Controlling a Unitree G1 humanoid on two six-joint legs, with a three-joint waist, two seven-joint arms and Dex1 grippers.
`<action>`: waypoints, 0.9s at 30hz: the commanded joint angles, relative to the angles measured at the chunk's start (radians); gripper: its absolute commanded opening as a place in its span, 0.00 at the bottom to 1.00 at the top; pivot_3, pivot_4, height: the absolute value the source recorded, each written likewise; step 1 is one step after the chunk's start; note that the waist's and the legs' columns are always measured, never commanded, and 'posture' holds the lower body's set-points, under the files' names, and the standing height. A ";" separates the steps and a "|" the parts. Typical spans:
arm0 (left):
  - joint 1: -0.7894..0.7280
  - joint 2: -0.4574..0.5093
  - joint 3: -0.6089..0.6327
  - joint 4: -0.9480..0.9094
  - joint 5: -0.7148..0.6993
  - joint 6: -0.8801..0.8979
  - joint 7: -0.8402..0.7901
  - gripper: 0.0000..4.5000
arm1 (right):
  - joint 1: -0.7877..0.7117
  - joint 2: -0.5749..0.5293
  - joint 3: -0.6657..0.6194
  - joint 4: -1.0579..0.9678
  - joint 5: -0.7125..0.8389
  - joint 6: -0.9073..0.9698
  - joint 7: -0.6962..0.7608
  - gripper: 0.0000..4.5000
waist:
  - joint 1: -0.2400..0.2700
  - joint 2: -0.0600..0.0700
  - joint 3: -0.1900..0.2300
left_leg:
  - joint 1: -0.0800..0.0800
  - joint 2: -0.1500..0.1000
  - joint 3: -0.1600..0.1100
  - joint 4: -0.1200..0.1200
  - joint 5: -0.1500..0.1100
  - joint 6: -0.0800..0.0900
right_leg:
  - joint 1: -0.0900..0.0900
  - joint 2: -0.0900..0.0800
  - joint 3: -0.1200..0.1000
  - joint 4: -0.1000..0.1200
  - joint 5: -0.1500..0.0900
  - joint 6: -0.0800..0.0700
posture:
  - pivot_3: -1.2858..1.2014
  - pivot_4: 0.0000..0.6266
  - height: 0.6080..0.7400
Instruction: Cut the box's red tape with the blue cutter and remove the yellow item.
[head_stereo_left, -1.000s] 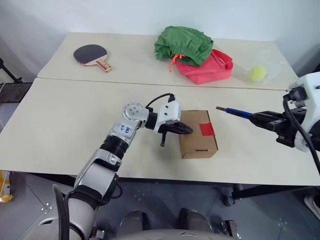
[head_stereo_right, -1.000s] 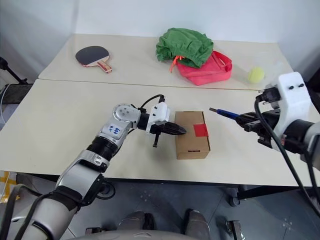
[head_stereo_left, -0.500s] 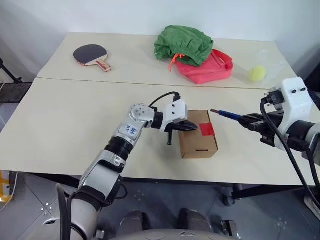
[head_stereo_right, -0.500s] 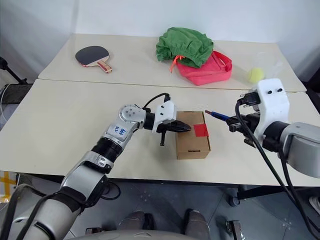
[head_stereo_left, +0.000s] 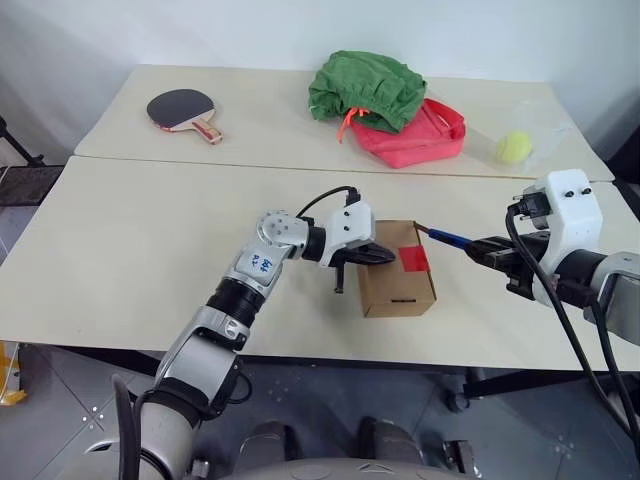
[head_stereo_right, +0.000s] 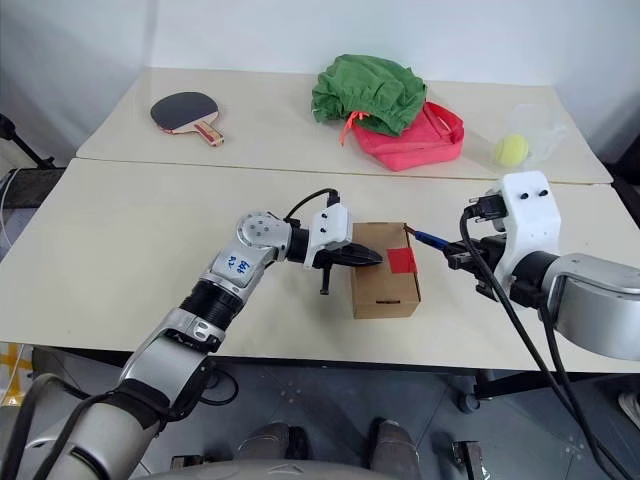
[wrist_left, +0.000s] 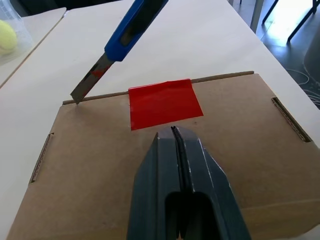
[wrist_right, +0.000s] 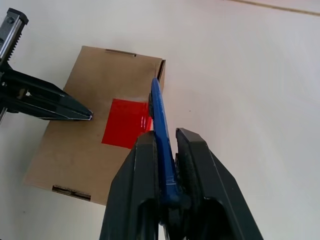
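Note:
The brown box (head_stereo_left: 393, 283) lies near the table's front edge with the red tape (head_stereo_left: 414, 259) on its lid by the right edge. My left gripper (head_stereo_left: 387, 257) is shut, and its tips rest on the lid just short of the tape (wrist_left: 162, 103). My right gripper (wrist_right: 162, 136) is shut on the blue cutter (wrist_right: 158, 114), to the right of the box. The cutter's blade (wrist_left: 90, 81) slants down, and its tip meets the lid's edge beside the tape. The yellow item is on the far table.
On the far table lie a table tennis paddle (head_stereo_left: 184, 110), a green cloth (head_stereo_left: 365, 87) on a pink-red bag (head_stereo_left: 428, 136), and a tennis ball (head_stereo_left: 514, 148). A seam separates the two tables.
My right gripper has carried the cutter left and down, bringing its blade tip to the box's edge by the tape. The left gripper stays shut on the lid.

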 joint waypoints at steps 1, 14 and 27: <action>0.021 0.006 -0.020 -0.028 0.016 0.015 -0.005 0.00 | -0.004 0.005 -0.027 -0.007 0.013 0.005 -0.003 0.06 | 0.000 0.000 0.000 | 0.000 0.000 0.000 0.000 0.000 0.000 | 0.000 0.000 0.000 0.000 0.000 0.000 | 0.52 0.24 1.00; 0.030 0.012 -0.024 -0.043 0.016 0.030 -0.006 0.00 | 0.078 -0.003 -0.126 -0.015 0.013 0.038 0.029 0.06 | 0.001 0.000 0.000 | 0.000 0.000 0.000 0.000 0.000 0.000 | 0.000 0.000 0.000 0.000 0.000 0.000 | 0.52 0.24 1.00; 0.031 0.014 -0.024 -0.040 0.017 0.029 -0.007 0.00 | 0.148 -0.006 -0.188 -0.035 0.013 0.050 0.069 0.06 | 0.001 0.000 0.000 | 0.000 0.000 0.000 0.000 0.000 0.000 | 0.000 0.000 0.000 0.000 0.000 0.000 | 0.52 0.24 1.00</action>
